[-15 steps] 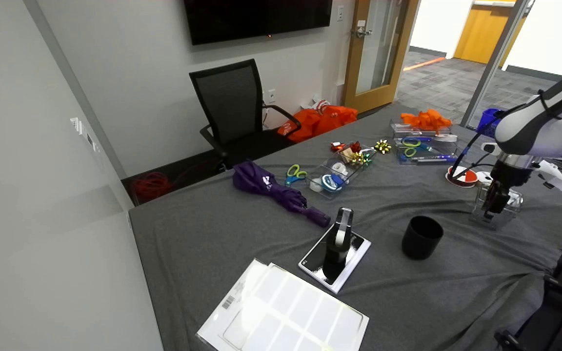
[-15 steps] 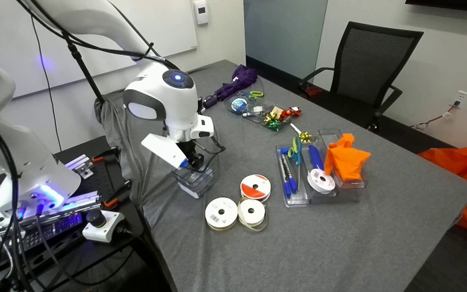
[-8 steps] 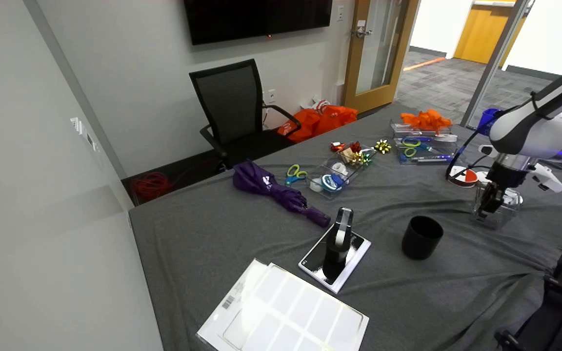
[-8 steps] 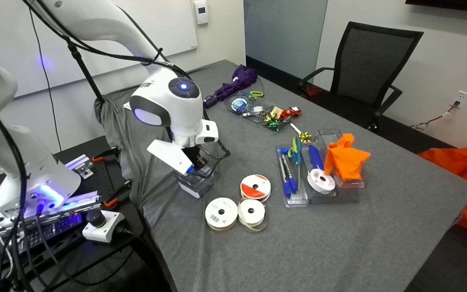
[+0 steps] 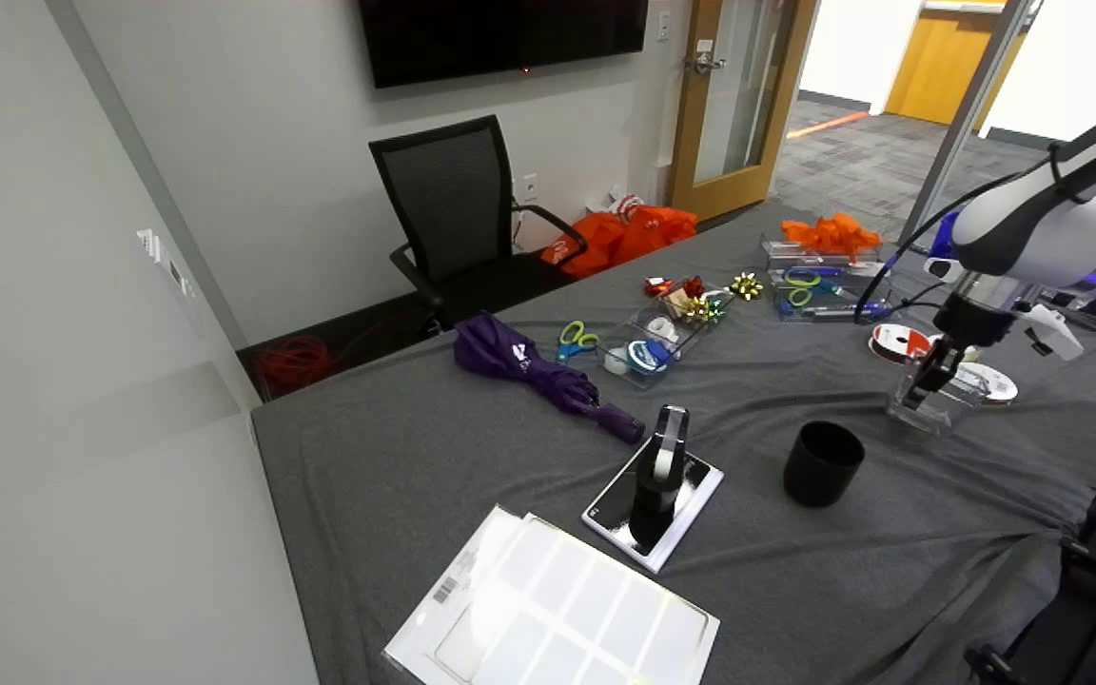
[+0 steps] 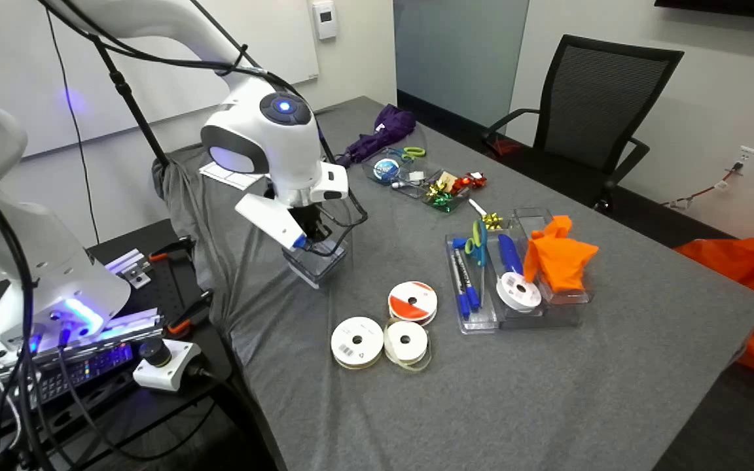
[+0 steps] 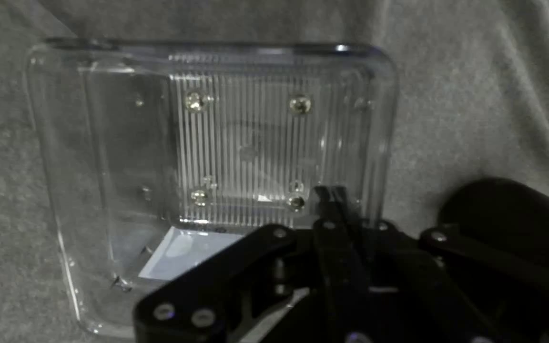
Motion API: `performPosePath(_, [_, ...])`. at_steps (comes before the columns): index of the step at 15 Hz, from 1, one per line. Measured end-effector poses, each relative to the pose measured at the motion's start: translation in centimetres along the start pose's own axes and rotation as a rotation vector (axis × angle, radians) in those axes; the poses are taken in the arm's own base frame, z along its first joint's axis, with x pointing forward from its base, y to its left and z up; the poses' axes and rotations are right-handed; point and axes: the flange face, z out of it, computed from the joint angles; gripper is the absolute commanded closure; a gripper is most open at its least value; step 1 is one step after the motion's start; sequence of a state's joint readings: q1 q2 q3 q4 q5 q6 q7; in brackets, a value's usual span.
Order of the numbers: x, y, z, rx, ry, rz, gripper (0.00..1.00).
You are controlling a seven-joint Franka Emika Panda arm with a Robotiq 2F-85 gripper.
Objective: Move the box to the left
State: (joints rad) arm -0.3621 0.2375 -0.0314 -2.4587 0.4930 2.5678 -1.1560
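Pincer (image 7: 359,214) clamped on clear box (image 7: 131,147), ribs (image 7: 250,143) discernible only in wrist view

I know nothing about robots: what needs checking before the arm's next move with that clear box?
1. Jaws holding the clear box: ok; they look closed on its wall.
2. Box lifted off the grey cloth: cannot tell.
3. Black cup out of the way: ok; it stands left of the box in an exterior view, with a clear gap between.
4. Large white spool apart from the box: ok; a gap shows in an exterior view.
5. Pale patch in the wrist view stuck fast: cannot tell.
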Motion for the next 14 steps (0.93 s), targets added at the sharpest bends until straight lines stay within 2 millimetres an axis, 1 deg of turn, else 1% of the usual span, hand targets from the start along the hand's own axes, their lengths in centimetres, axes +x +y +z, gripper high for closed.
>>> performPosePath(2, [2.3,-2.3,-1.2,0.021,0.042,0.049,0.99])
performPosePath(4, [4.9,-4.4,-2.8,0.043,0.094,0.114,0.99])
performPosePath(5, [6.3,-5.2,-3.8,0.052,0.121,0.151,0.99])
performPosePath(7, [9.0,-6.2,-5.5,0.056,0.170,0.232,0.99])
performPosePath(9, [11.4,-6.5,-7.1,0.053,0.207,0.318,0.99])
performPosePath(11, [13.5,-6.2,-8.4,0.051,0.239,0.391,0.99])
performPosePath(13, [15.5,-5.4,-8.9,0.044,0.255,0.470,0.99])
performPosePath(14, [16.3,-4.7,-8.7,0.033,0.247,0.516,0.99])
